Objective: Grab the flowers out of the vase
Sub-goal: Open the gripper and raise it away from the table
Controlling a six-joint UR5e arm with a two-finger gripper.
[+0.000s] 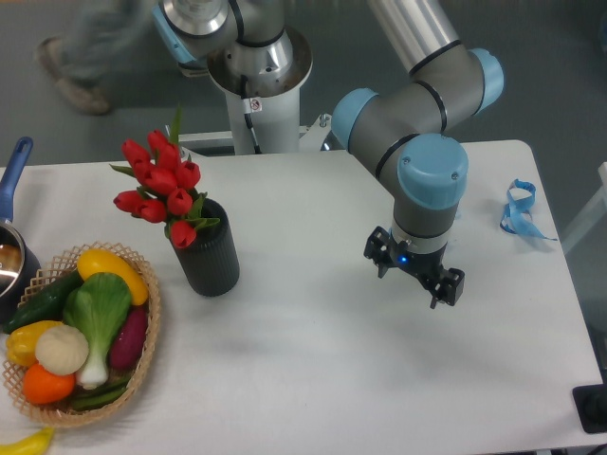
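While unladen, gripper downward, jaws apart.

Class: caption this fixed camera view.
Open gripper hovers right of red tulips standing in the black vase.

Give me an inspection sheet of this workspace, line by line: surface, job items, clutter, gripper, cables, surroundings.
Surface: white table, no spills seen.
Job's things: red flowers standing in the black vase, upright, left of centre.
Clutter: wicker basket of vegetables at the front left; blue-handled pot at the left edge; blue ribbon at the right; a yellow item at the front left edge.
Gripper: gripper to the right of the vase, apart from it, holding nothing; open.
Cables: a black cable at the robot's base, at the table's back edge.
Surroundings: grey floor; a blurred person's leg at the top left.
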